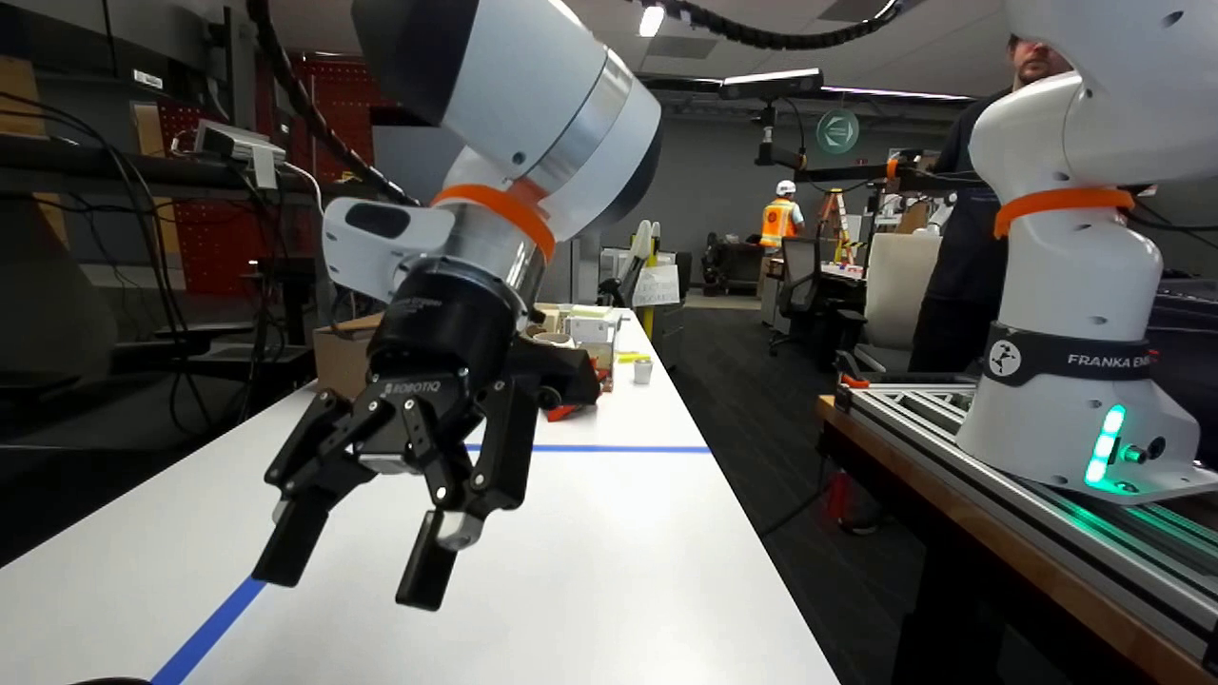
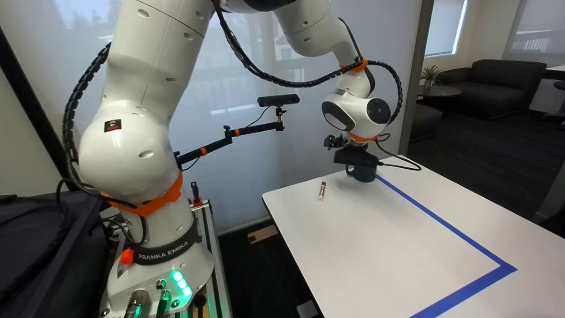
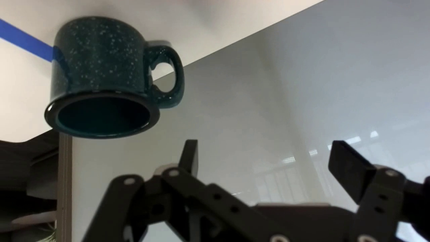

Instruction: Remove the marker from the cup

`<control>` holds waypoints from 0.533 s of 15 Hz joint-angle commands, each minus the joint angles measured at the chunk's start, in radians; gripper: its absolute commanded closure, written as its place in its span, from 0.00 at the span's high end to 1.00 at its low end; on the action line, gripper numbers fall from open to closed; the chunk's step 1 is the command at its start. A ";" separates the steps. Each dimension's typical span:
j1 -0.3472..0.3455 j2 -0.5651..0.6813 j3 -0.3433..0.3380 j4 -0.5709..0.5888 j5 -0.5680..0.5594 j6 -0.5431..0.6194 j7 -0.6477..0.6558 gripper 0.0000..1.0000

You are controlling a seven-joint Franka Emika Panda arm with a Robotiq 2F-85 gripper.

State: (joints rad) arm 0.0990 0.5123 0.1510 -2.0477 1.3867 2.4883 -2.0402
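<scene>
A dark teal speckled cup (image 3: 100,57) stands on the white table beside the blue tape. The wrist picture looks upside down, with the cup's mouth facing down in it. Its visible inside is dark, and nothing sticks out. In an exterior view the cup (image 2: 365,173) is partly hidden behind the wrist camera. The marker (image 2: 322,191), whitish with a dark red end, lies on the table apart from the cup, near the table's edge. My gripper (image 1: 352,568) is open with nothing between its fingers. In the wrist view the gripper (image 3: 263,154) is off to the cup's handle side.
Blue tape (image 2: 446,224) runs along the white table (image 2: 375,247). A cardboard box (image 1: 344,357), a small light cup (image 1: 642,371) and several other items stand at the table's far end. A pale glossy wall (image 2: 247,168) rises behind the table edge near the cup.
</scene>
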 commanded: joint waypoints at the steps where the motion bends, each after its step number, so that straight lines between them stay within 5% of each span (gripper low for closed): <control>1: 0.043 -0.138 0.004 -0.100 0.038 0.078 0.032 1.00; 5: 0.077 -0.287 0.034 -0.197 0.108 0.170 0.048 1.00; 6: 0.062 -0.174 0.016 -0.103 0.053 0.117 0.038 1.00; 8: 0.070 -0.200 0.018 -0.116 0.056 0.123 0.041 1.00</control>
State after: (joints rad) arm 0.1616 0.3140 0.1781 -2.1641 1.4452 2.6144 -2.0032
